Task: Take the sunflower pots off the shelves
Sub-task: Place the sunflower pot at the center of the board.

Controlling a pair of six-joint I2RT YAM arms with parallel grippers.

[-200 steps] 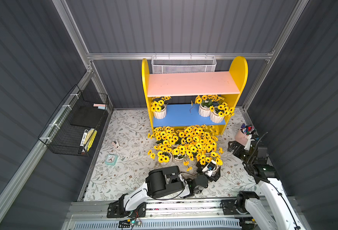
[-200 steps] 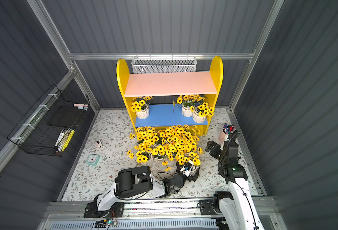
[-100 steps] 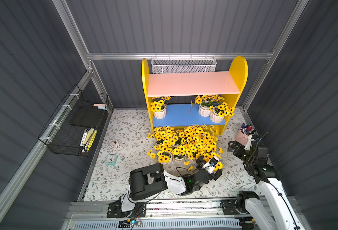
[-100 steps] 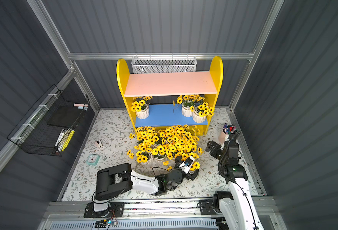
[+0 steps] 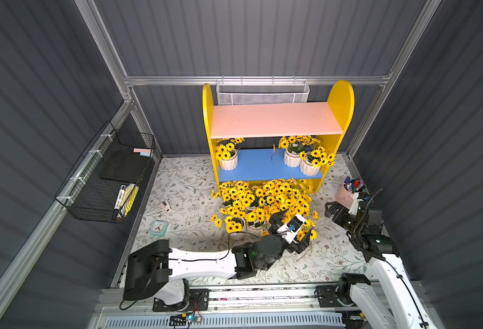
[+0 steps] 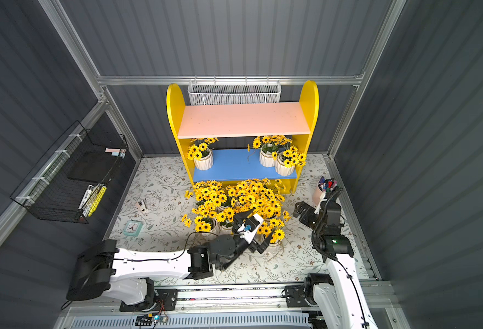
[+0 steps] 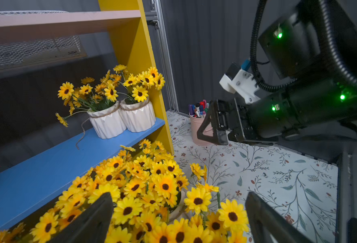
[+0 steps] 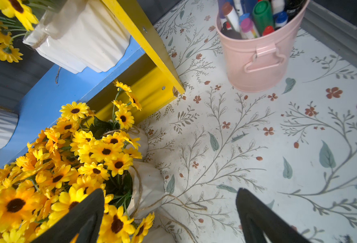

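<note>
Two sunflower pots [image 5: 309, 168] stand at the shelves' [image 5: 340, 114] right end; my right hand [image 5: 333, 210], wide open and empty, sits nearer them than my open, empty left hand [image 5: 296, 222].

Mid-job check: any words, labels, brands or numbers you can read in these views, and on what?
Nothing can be read.
Marker in the wire basket: dark print on the barrel, too small.
Clock: face too small for numerals.
Pens in the pink cup: no legible labels.
Shelves and pots: no print seen.
</note>
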